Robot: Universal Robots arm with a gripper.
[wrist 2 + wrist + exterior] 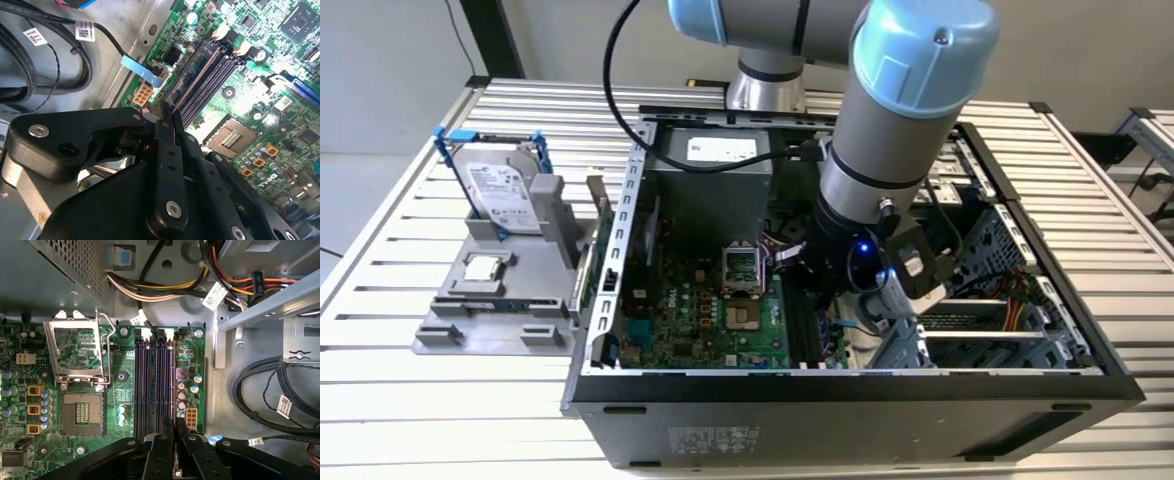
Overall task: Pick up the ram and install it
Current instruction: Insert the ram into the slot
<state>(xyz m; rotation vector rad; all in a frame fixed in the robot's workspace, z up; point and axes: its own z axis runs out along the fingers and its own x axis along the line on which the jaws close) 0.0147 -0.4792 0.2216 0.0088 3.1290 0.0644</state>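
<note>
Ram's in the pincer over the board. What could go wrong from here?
1. The ram is held edge-on in the pincer above the memory slots; a slight offset or tilt could press it onto a slot wall or the capacitors alongside.
2. The open processor socket sits near the slots; a slipped stick might strike its exposed contacts.

ram [194,82] edge-on, one end hidden between end effector [169,114] fingers

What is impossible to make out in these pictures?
First wrist view: the long, thin dark ram stick shows edge-on, so chips and label are hidden.
First wrist view: the black gripper covers one end of the black memory slots.
Exterior view: the grey-and-blue robot arm blocks whether the ram is seated.
</note>
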